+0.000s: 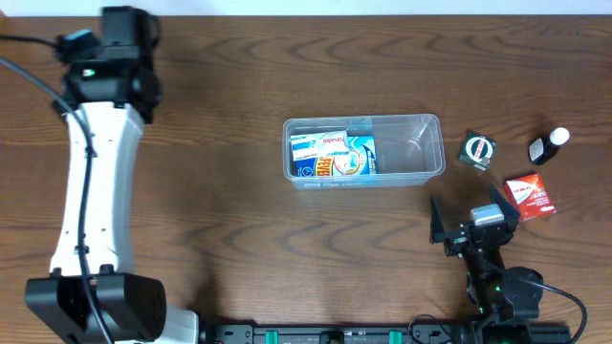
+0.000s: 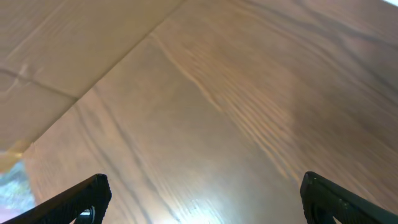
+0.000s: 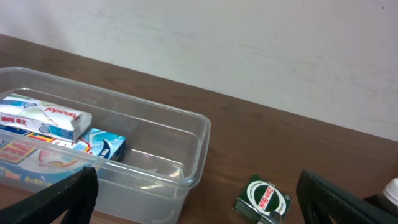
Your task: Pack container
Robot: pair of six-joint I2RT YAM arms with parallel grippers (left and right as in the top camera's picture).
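**Table** (image 1: 239,220): dark wood grain, bearing all below.

**Left gripper** (image 2: 204,190): at the table's far left corner, well apart from everything. Jaws wide apart with only bare wood between them.

**Container** (image 1: 411,148): clear rectangular bin, mid-table, a little right of centre. Upright with its mouth up. The long axis runs left to right across the overhead view. The left half is filled and the right half is bare.

**Right gripper** (image 1: 470,214): near the front edge, right of the container, facing it. Jaws spread, holding nothing.

**Contents**: a blue packet (image 1: 346,161) lying flat, with a white carton (image 1: 318,143) lying on it.

**Loose stock, right of the container**: a red box (image 1: 531,194), nearest the right gripper; a small green-and-black box (image 1: 477,150), just beside the bin's right end; a dark bottle with a white cap (image 1: 547,146), lying on its side.

**Status (judged)**: packing is partly done and the arms are between picks. The next move probably falls to the right arm: straddle one loose item, lift it over the rim and set it in the bare right half.
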